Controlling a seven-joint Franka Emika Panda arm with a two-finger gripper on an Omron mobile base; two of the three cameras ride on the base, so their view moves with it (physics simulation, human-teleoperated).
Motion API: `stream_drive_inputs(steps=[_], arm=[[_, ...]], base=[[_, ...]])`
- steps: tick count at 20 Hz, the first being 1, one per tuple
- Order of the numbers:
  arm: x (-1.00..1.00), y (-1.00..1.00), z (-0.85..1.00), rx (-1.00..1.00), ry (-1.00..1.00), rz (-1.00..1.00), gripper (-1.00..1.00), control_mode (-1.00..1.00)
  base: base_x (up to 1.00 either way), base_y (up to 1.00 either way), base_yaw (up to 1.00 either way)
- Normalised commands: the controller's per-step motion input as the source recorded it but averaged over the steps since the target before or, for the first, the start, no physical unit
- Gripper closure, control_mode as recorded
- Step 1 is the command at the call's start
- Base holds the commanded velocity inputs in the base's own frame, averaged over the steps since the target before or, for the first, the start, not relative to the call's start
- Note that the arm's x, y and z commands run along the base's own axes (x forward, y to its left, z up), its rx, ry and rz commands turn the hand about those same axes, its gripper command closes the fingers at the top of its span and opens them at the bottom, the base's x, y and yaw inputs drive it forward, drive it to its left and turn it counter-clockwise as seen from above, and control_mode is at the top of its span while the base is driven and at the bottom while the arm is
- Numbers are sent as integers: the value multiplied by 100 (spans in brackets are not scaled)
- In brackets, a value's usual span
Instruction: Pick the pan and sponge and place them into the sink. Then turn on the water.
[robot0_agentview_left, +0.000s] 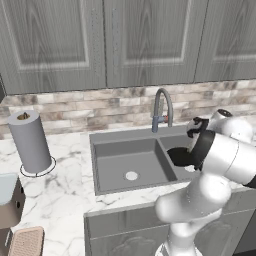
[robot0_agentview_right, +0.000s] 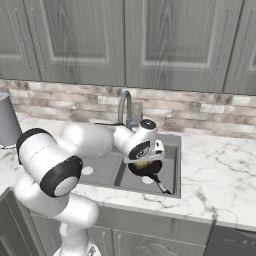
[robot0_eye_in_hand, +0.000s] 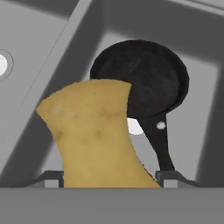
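The sponge is hanging clamped in the gripper above the pan, ready for dropping into the sink.

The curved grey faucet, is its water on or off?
Off. No blue stream falls from the arched grey faucet, and the grey double-basin sink looks dry.

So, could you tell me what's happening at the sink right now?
The arm is reaching over the right basin of the sink with the sponge held between its jaws. The pan already lies in that basin, handle toward the front. The sponge is above the basin, not yet released. No water runs from the faucet.
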Motion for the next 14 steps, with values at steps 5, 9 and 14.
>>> stream_drive_inputs(steps=[5, 9, 14], arm=[[64, -2, -49, 4, 0, 0, 100, -100], [76, -4, -70, 3, 0, 0, 100, -100], [66, -2, -41, 1, 0, 0, 100, -100]], base=[[0, 0, 0], [0, 0, 0], [0, 0, 0]])
